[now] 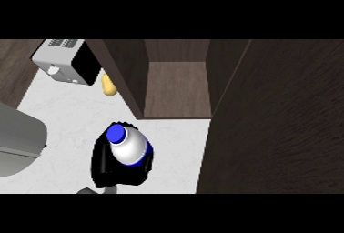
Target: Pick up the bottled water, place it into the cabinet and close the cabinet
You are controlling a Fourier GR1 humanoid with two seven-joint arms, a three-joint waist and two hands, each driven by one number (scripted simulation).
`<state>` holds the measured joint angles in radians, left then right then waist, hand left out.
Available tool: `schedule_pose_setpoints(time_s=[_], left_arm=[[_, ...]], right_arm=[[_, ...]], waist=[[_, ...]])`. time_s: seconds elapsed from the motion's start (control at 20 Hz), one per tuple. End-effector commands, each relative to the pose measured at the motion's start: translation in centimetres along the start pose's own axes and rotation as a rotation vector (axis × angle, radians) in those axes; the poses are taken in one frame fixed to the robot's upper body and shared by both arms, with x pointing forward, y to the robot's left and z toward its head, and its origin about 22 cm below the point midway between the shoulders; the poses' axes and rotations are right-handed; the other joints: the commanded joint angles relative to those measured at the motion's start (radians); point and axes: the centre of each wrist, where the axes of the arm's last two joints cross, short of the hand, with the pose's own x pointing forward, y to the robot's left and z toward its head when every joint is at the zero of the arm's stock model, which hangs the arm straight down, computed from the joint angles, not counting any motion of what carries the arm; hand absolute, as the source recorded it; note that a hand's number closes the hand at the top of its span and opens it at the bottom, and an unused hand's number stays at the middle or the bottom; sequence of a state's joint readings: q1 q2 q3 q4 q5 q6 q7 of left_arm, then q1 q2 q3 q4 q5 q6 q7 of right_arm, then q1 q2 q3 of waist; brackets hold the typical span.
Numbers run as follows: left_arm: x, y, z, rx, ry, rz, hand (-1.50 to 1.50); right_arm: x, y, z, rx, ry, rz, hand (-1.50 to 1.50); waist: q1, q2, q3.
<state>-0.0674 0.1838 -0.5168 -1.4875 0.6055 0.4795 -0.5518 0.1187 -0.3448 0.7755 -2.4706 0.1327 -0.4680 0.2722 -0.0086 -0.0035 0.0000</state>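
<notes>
A pale, marbled surface fills the left and middle of the frame, with dark wood behind it. The largest thing is the cabinet door, a dark brown panel swung open and covering the whole right side from top to bottom. Beside it, upper centre, the cabinet stands open, its brown shelf bare in view and its left wall running down towards the middle of the frame. A grey rounded object sits at the left edge. In the upper left lies a toaster, white and black, with a small orange-tan thing just beside it against the cabinet wall. Lower centre, one black hand is curled round the bottled water, whose white body and blue cap point up at the camera, below the cabinet opening. Which hand it is I cannot tell for sure; by position it looks like the left.
</notes>
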Motion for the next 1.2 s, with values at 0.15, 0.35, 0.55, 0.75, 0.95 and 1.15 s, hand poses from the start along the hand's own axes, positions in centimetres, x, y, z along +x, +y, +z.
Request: schedule_pose_setpoints(time_s=[0.15, 0.35, 0.55, 0.75, 0.95, 1.15], left_arm=[[1.4, -3.5, -2.6, -0.029, 0.011, -0.004, 1.5], [2.1, -6.8, -4.5, -0.032, -0.016, -0.052, 1.5], [2.3, -8.2, -7.8, -0.008, -0.057, -0.052, 1.5], [3.8, -8.6, -9.4, 0.014, -0.062, -0.114, 1.5], [3.9, -8.8, -12.4, 0.024, -0.026, -0.147, 1.5], [2.3, -9.0, -13.8, 0.022, -0.025, -0.214, 1.5]], right_arm=[[2.9, -0.8, 0.3, -0.028, -0.047, 0.016, -1.5], [1.5, -1.0, 0.0, -0.017, -0.061, 0.044, -1.5], [1.8, -1.1, 1.0, -0.013, -0.055, 0.028, -1.5], [1.4, -0.5, 0.5, 0.001, -0.042, 0.026, -1.5], [2.0, -0.5, 0.8, -0.005, -0.051, 0.027, -1.5], [1.4, -1.2, 0.5, -0.007, -0.049, 0.014, -1.5]], waist=[[0.003, 0.002, 0.0], [0.001, 0.002, 0.0], [-0.006, 0.003, 0.0], [0.001, 0.002, 0.0], [-0.005, 0.003, 0.0], [-0.006, 0.005, 0.0]])
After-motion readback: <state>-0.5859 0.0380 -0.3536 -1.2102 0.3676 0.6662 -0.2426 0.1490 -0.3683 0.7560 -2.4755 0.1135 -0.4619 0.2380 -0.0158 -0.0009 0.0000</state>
